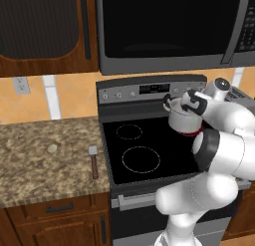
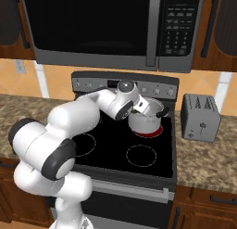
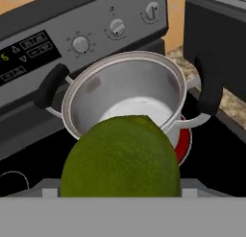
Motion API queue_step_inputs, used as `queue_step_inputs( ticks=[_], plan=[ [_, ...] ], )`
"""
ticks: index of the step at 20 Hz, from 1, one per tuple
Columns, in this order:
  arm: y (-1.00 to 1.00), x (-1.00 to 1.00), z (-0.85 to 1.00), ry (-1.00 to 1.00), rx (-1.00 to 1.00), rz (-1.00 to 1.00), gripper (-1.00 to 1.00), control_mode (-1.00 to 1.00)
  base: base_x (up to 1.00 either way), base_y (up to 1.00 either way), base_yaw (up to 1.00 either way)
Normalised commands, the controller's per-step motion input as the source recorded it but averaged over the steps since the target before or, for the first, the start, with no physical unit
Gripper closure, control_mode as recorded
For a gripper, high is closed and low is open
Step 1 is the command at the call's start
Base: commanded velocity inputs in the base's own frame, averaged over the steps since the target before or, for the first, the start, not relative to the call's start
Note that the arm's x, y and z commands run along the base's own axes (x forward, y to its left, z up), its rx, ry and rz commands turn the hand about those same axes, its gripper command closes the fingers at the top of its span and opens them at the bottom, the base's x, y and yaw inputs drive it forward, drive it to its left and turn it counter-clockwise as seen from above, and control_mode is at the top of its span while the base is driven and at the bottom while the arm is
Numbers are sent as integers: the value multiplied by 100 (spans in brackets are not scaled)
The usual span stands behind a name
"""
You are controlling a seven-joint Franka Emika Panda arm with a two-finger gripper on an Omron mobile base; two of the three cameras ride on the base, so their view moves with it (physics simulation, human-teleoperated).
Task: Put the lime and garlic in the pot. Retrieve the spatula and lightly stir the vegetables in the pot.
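The green lime [image 3: 120, 157] fills the bottom of the hand view, right at my fingers and just above the near rim of the pot [image 3: 126, 89]. My gripper [image 2: 139, 108] is shut on the lime; its fingertips show on either side of the fruit. The silver pot [image 1: 183, 121] stands on the back right burner, which glows red, and its inside looks empty. Over on the granite counter left of the stove, the off-white garlic [image 1: 52, 149] lies beside the spatula [image 1: 93, 160], whose wooden handle points toward the counter's front.
The black stove top [image 1: 144, 150] has its knob panel [image 3: 81, 44] close behind the pot. A grey toaster [image 2: 200, 117] stands on the counter right of the stove. The microwave [image 2: 106, 28] hangs low above the arm.
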Motion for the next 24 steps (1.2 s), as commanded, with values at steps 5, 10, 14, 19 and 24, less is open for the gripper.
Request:
queue_step_inputs(
  ticks=[5,10,14,19,24],
  plan=[
    [-12,43,-28,2,-8,0,100,-100,0,0,0],
    [-4,39,-35,0,-10,0,100,-100,0,0,0],
    [-2,35,-25,0,-6,0,100,-100,0,0,0],
    [-6,28,-20,0,-2,0,100,-100,0,0,0],
    [-3,25,-8,0,0,0,100,-100,0,0,0]
  ],
)
